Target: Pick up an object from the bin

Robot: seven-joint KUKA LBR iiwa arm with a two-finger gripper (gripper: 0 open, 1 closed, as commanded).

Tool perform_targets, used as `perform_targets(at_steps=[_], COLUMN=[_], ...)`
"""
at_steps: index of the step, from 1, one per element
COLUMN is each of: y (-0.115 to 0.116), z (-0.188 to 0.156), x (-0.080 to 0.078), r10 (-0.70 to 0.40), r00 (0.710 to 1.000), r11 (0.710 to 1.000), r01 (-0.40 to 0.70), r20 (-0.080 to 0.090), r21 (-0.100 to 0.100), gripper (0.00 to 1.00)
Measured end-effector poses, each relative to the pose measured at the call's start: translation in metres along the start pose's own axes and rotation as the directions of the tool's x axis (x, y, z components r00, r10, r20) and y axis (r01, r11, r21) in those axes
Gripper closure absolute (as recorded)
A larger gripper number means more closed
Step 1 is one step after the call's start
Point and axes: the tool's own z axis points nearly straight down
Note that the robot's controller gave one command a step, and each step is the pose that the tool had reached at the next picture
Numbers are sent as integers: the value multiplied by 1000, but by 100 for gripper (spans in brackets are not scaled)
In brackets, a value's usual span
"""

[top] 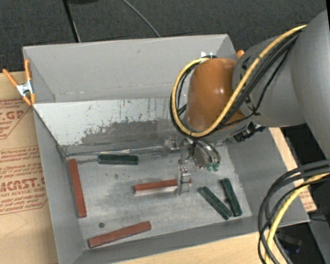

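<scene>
Closest to the camera, a long red-brown stick (pixel 119 234) lies flat along the near wall of the grey metal bin (pixel 131 60), slightly tilted. To its right, in the near right corner, two dark green sticks lie side by side. The left one (pixel 213 203) is slanted and the right one (pixel 230 197) is more upright in the view. Their near ends come close together.

Further in, at the middle of the floor, a shorter red-brown stick (pixel 153 186) lies crosswise, left to right. The gripper (pixel 184 179) is down at this stick's right end, with its tip meeting the stick there. The rest of the stick runs out to the left of the claw. I cannot tell whether the claw is clenched on that end or released.

Along the left wall a third red-brown stick (pixel 76 188) lies lengthwise, well apart from the gripper. Beyond the middle stick, near the foot of the far sloping wall, another dark green stick (pixel 118 159) lies left of the claw. Above the gripper sit the arm's orange cover (pixel 208 95) and its looped yellow-and-black cables (pixel 178 99).
</scene>
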Motion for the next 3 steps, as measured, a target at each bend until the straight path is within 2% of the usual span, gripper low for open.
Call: perform_targets(at_steps=[1, 2, 3], y=[37, 37, 61], z=[35, 35, -156], x=[25, 25, 15], r10=[91, 91, 73], r00=[996, 996, 997], r11=[996, 996, 997], r01=[-91, -91, -73], r20=[-7, -7, 2], r21=[1, 1, -1], gripper=[100, 100, 100])
